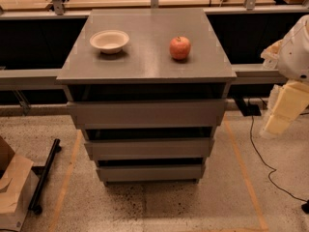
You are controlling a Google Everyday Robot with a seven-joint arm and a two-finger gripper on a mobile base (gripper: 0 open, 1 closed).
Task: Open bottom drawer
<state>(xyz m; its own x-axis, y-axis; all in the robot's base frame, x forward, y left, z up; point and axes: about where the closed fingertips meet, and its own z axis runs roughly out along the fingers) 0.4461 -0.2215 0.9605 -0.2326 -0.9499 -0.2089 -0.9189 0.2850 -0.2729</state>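
The grey cabinet point(145, 57) stands in the middle of the camera view with three flat handleless drawer fronts. The bottom drawer point(150, 172) is the lowest and narrowest front, just above the floor, and sits flush with no interior showing. The middle drawer point(149, 148) and the top drawer point(146, 113) are above it. My gripper point(276, 124) hangs at the end of the cream arm at the right edge, higher than the drawers, well to the right of the cabinet and touching nothing.
A white bowl point(109, 40) and a red apple point(179, 48) sit on the cabinet top. A cardboard box point(12, 192) and a black bar point(44, 174) lie on the floor at left. A black cable point(263, 161) runs across the floor at right. Orange tape lines flank the cabinet.
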